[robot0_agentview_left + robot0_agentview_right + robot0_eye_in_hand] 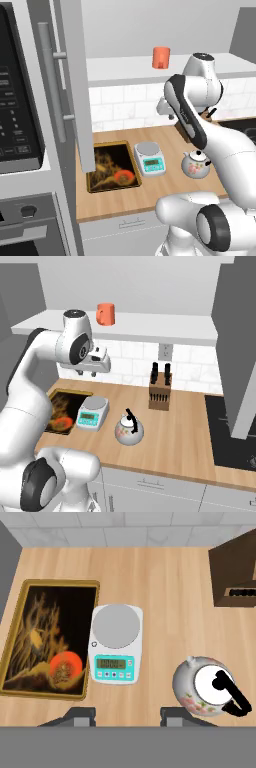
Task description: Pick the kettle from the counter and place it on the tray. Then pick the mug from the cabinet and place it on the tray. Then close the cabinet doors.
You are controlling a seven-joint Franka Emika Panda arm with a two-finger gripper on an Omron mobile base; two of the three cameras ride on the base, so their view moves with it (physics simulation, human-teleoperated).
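The cabinet [150, 326] stands open above the counter [185, 431], its door [75, 85] swung out at the left, and the mug [105, 314] sits on its white shelf. On the counter the tray [50, 644] lies at the left, a white scale [115, 644] just beside it on the right, and the kettle [210, 687] further right and nearer, upright. A knife block [160, 388] stands far right. The gripper [127, 714] hangs above the counter, fingers apart, holding nothing.
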